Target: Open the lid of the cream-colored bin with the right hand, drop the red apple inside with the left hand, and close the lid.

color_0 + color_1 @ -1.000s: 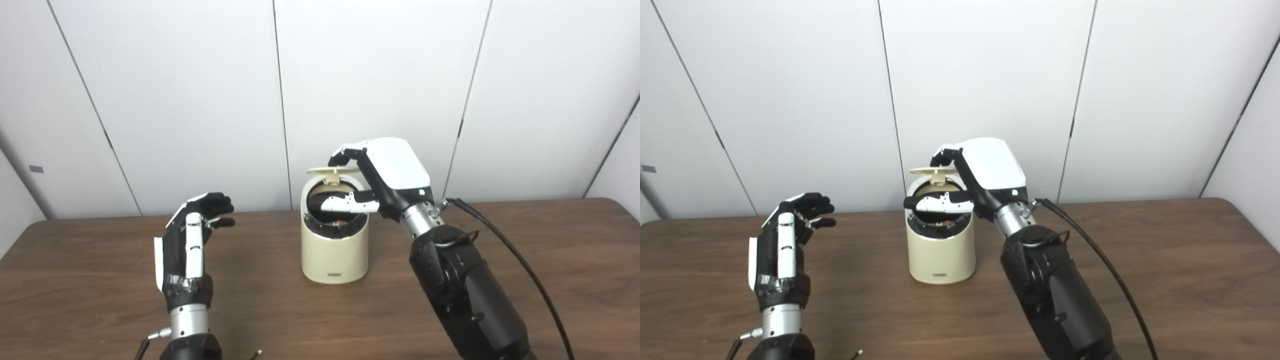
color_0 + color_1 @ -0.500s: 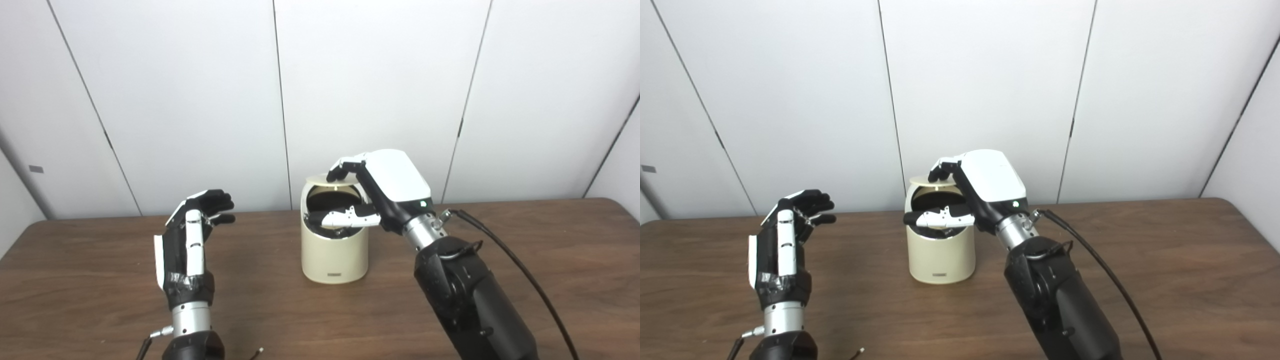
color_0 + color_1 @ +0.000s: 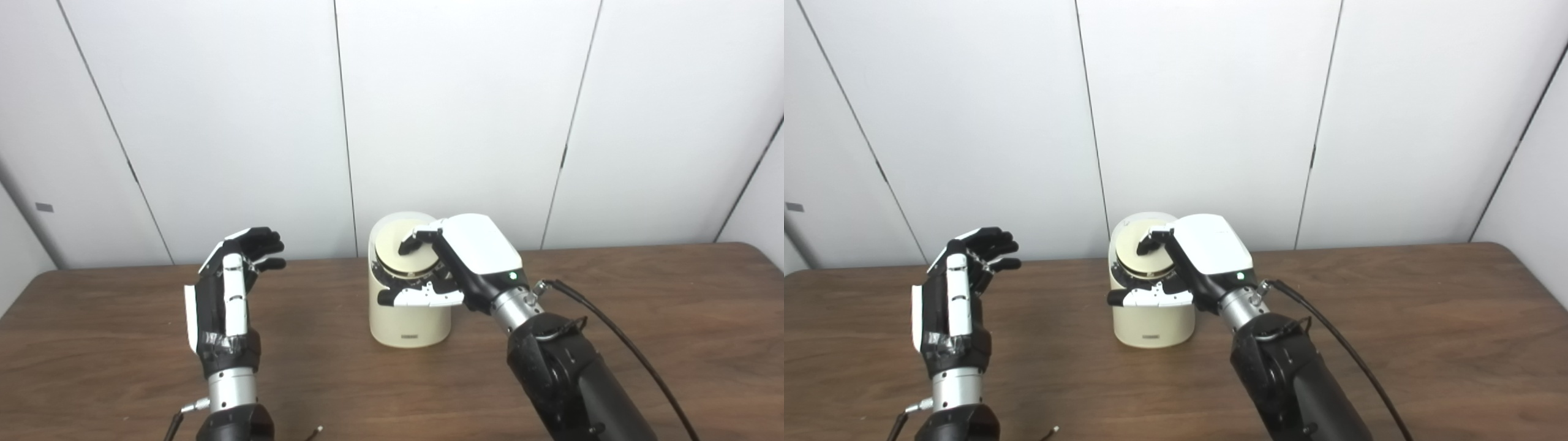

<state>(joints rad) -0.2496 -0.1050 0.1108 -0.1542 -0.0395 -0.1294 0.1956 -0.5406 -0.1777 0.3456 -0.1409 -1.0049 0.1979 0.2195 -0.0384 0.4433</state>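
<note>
The cream-colored bin (image 3: 409,303) stands upright on the brown table (image 3: 643,343), near the middle of its far edge and close to the white wall panels. Its round lid (image 3: 407,256) is only partly closed, still tilted up over the bin's top ring. The right hand (image 3: 456,266) is over it, fingertips (image 3: 407,244) resting on the lid and the thumb stretched across the bin's front just below the rim; it grips nothing. The left hand (image 3: 228,300) is raised above the table toward the left edge, well apart from the bin, fingers together, partly curled and empty. No apple shows anywhere.
</note>
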